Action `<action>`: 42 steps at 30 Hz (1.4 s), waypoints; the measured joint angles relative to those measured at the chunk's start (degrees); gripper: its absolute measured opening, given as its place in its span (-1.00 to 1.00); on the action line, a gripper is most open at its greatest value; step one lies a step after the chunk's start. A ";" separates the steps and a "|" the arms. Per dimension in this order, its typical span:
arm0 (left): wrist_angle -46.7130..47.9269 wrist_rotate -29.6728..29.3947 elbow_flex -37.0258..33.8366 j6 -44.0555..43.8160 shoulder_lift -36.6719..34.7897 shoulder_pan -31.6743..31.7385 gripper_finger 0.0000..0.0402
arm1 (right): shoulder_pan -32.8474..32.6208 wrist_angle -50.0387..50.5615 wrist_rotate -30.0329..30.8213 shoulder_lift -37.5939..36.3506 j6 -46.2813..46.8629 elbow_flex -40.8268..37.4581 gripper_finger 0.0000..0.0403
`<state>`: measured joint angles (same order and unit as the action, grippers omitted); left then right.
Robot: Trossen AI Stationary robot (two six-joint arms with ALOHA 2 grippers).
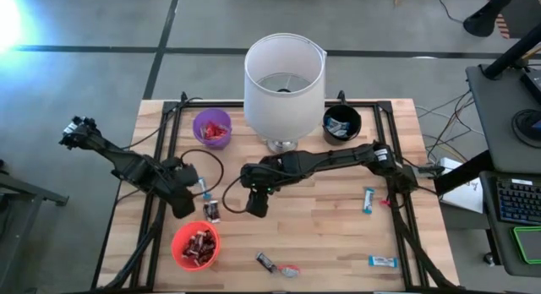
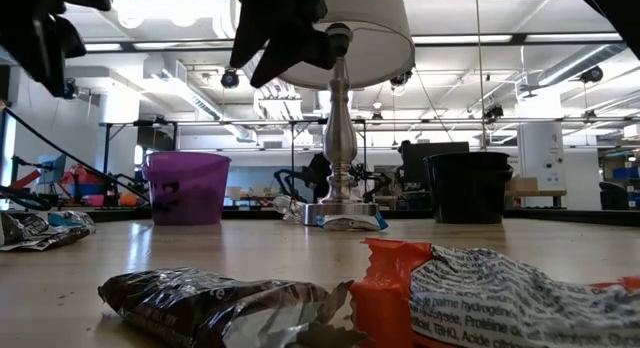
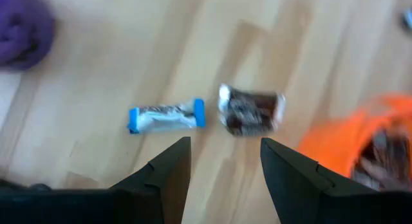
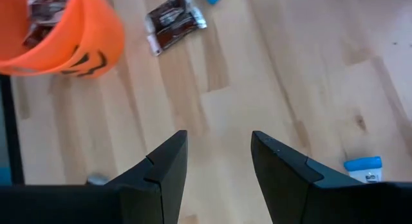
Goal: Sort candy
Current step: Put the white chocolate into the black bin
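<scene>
You are holding the left gripper (image 3: 222, 161) partly open over the brown candy (image 3: 251, 112), so be dropping straight down around it, while the right gripper (image 4: 215, 161) is waiting partly open nearby.

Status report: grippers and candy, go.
Left gripper open over blue candy and brown candy. Right gripper open, empty, mid-table. Lamp stands behind; path clear.

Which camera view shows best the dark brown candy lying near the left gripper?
The left wrist view shows the dark brown candy best: unobstructed, beside a blue candy, just ahead of the open left gripper. The high view shows it small; the right wrist view shows it clearly, near the picture edge. In the low view I cannot identify it.
</scene>
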<state>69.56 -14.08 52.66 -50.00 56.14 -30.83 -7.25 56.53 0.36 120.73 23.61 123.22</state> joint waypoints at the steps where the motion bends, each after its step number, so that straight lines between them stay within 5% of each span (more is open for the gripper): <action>1: -0.04 -1.28 -0.09 -2.48 0.00 0.14 -0.16 | 0.16 0.02 0.09 0.07 0.31 0.00 -0.20; 19: -1.06 -2.46 -10.34 -64.59 1.81 0.28 -0.16 | 0.66 0.17 0.13 0.15 -4.20 -0.28 -0.20; 29: -5.76 -4.55 -12.72 -73.27 1.81 0.35 -0.16 | 0.64 0.18 -0.42 0.15 -12.84 -0.50 -0.20; 42: -17.42 -7.46 -18.34 -70.39 1.81 2.34 -0.16 | 0.64 0.15 -0.48 0.15 -14.62 -0.68 -0.20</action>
<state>52.13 -21.54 34.32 -120.39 57.95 -28.49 -6.61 56.69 -0.12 120.88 8.99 122.54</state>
